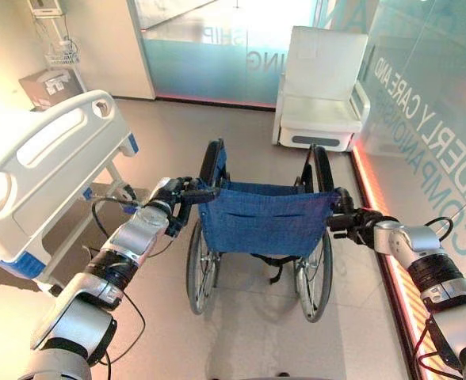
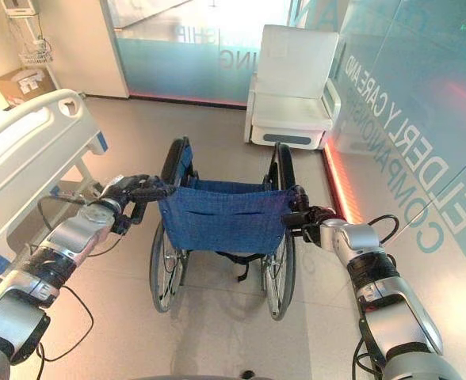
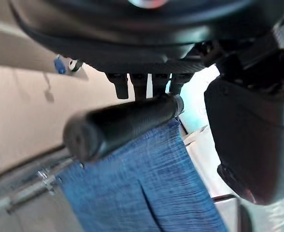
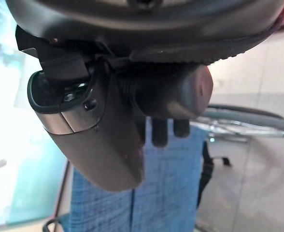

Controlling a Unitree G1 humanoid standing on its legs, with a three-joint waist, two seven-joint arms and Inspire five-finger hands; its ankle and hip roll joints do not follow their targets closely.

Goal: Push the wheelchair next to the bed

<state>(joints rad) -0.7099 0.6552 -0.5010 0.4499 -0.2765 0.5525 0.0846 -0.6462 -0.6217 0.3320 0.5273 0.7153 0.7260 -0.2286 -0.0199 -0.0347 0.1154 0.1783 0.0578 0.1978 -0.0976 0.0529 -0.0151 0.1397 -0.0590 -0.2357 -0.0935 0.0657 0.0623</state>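
A wheelchair (image 1: 261, 218) with a blue fabric back stands in the middle of the floor, facing away from me. My left hand (image 1: 172, 204) is open at its left push handle (image 3: 120, 125). On the other side, my right hand (image 1: 352, 222) grips the right push handle (image 4: 173, 92). The white hospital bed (image 1: 39, 162) with blue corner bumpers stands to the left of the wheelchair, its footboard (image 2: 19, 146) nearest me. A gap of floor lies between the bed and the wheelchair's left wheel (image 1: 196, 267).
A white armchair (image 1: 322, 87) stands against the frosted glass wall (image 1: 217, 55) straight ahead of the wheelchair. A glass wall with lettering (image 1: 431, 119) and a glowing floor strip runs along the right. A cardboard box (image 1: 51, 85) sits in the far left corner.
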